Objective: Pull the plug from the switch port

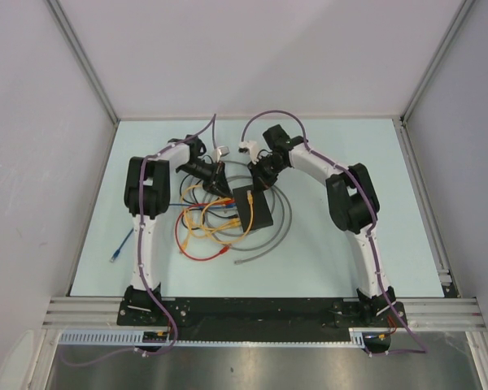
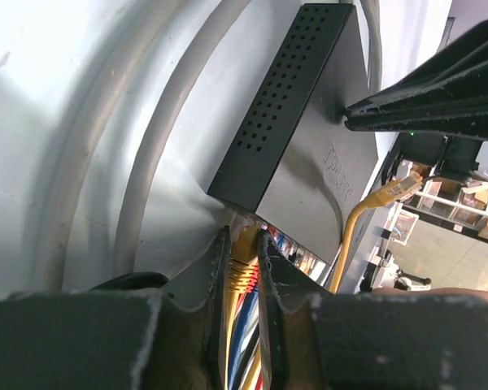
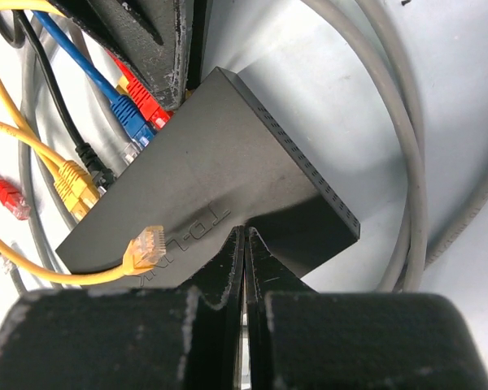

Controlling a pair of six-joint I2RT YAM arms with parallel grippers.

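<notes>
1. Centrally on the table (image 1: 350, 260) lies 1 switch (image 1: 253, 208), a flat black box, with 2 grippers meeting at it.
2. At the bottom of the left wrist view, the left gripper (image 2: 242, 242) has its 2 fingers clamped on 1 yellow plug (image 2: 243, 272), right at the switch's port edge.
3. Low in the right wrist view, the right gripper (image 3: 244, 236) has its fingers pressed together, tips resting on the switch's top face.
4. In that view 4 other plugs line the port edge: red plug (image 3: 146, 101), blue plug (image 3: 132, 122), black plug (image 3: 92, 160) and a second yellow one. 1 loose yellow plug (image 3: 149, 244) lies on the top face.
5. The tabletop is pale blue-green, with plain grey-white panels (image 1: 252, 57) on 3 sides.
6. 1 grey cable (image 1: 286, 223) loops around the switch's right side and a cable tangle (image 1: 199, 227) crowds its left. 1 blue cable (image 1: 124, 244) lies apart near the left edge. Bare tabletop shows at the upper and right parts of the top view.
</notes>
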